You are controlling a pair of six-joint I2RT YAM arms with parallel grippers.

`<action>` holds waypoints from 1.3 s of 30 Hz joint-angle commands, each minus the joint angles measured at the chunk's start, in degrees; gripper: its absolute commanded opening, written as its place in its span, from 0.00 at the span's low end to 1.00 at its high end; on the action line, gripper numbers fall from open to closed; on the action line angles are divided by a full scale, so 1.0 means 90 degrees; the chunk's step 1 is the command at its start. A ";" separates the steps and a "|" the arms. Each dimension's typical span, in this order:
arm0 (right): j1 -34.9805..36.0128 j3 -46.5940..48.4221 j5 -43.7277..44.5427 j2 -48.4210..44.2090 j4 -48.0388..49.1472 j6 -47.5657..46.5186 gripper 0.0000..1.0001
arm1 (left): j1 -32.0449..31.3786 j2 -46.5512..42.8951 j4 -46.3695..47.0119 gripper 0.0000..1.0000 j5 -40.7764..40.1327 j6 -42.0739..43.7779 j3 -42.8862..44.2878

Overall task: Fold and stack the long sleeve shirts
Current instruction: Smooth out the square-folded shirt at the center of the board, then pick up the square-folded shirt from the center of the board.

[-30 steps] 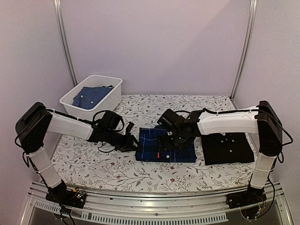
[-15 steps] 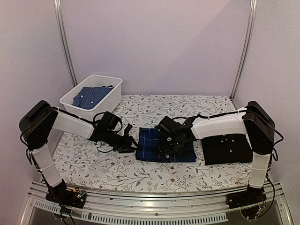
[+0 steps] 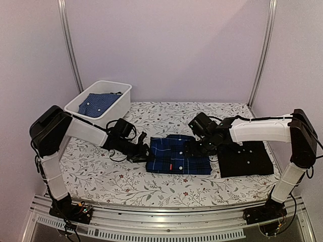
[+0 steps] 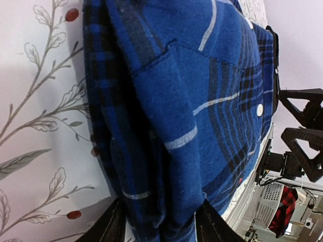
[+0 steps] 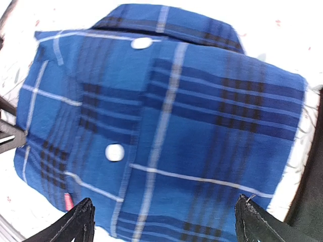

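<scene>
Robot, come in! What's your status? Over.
Right gripper open over plaid shirt. Left gripper at its edge, grip unclear. Folded, beside black shirt, unstacked. Nothing blocking.

White plastic bin sits on the floral table cover's far-left corner

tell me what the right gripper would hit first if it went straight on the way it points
The plaid shirt: the right gripper points down onto its folded front, which fills the wrist view. How close, I can't tell.

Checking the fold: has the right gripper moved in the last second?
Yes: the right gripper shifted right over the plaid shirt, toward the black shirt.
</scene>
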 commanded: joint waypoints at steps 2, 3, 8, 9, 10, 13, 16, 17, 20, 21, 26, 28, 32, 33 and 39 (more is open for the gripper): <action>-0.0518 -0.0679 -0.0101 -0.0453 0.0240 -0.0080 0.88 | 0.0034 0.0285 -0.0054 0.48 -0.0179 -0.0202 0.0091; -0.0604 -0.0797 -0.0125 -0.0553 0.0285 -0.0086 0.86 | 0.0044 0.0322 -0.0047 0.48 -0.0194 -0.0208 0.0112; -0.0957 -0.1252 -0.0214 -0.0816 0.0464 -0.0108 0.73 | 0.0037 0.0542 -0.0063 0.47 -0.0187 -0.0264 0.0278; -0.0997 -0.1316 -0.0226 -0.0839 0.0508 -0.0116 0.69 | 0.0036 0.0551 -0.0037 0.46 -0.0202 -0.0290 0.0279; -0.1031 -0.1376 -0.0250 -0.0862 0.0537 -0.0117 0.64 | 0.0042 0.0559 -0.0007 0.45 -0.0199 -0.0303 0.0293; -0.1097 -0.1473 -0.0309 -0.0777 0.0641 -0.0165 0.55 | 0.0043 0.0559 0.0015 0.43 -0.0184 -0.0348 0.0339; -0.1139 -0.1552 -0.0336 -0.0633 0.0760 -0.0176 0.49 | 0.0044 0.0426 0.0016 0.43 -0.0259 -0.0353 0.0314; -0.1139 -0.1580 -0.0344 -0.0602 0.0788 -0.0176 0.47 | 0.0063 0.0379 -0.0024 0.43 -0.0289 -0.0336 0.0309; -0.1157 -0.1643 -0.0357 -0.0471 0.0857 -0.0195 0.44 | 0.0149 0.0234 -0.0009 0.45 -0.0319 -0.0314 0.0235; -0.1158 -0.1655 -0.0372 -0.0440 0.0884 -0.0209 0.43 | 0.0169 0.0204 -0.0006 0.47 -0.0324 -0.0313 0.0223; -0.1191 -0.1718 -0.0411 -0.0265 0.1014 -0.0249 0.39 | 0.0212 0.0206 -0.0054 0.52 -0.0269 -0.0178 0.0373; -0.1237 -0.1780 -0.0471 -0.0204 0.1072 -0.0245 0.36 | 0.0210 0.0218 -0.0046 0.54 -0.0267 -0.0168 0.0421; -0.1302 -0.1917 -0.0602 -0.0146 0.1255 -0.0240 0.35 | 0.0203 0.0490 -0.0483 0.53 -0.0363 -0.0042 0.0678; -0.1305 -0.1937 -0.0643 -0.0144 0.1290 -0.0244 0.35 | 0.0203 0.0575 -0.0575 0.52 -0.0411 -0.0011 0.0742; -0.1324 -0.2018 -0.0815 -0.0041 0.1501 -0.0249 0.35 | 0.0134 0.1013 -0.0935 0.43 -0.0577 0.0052 0.1048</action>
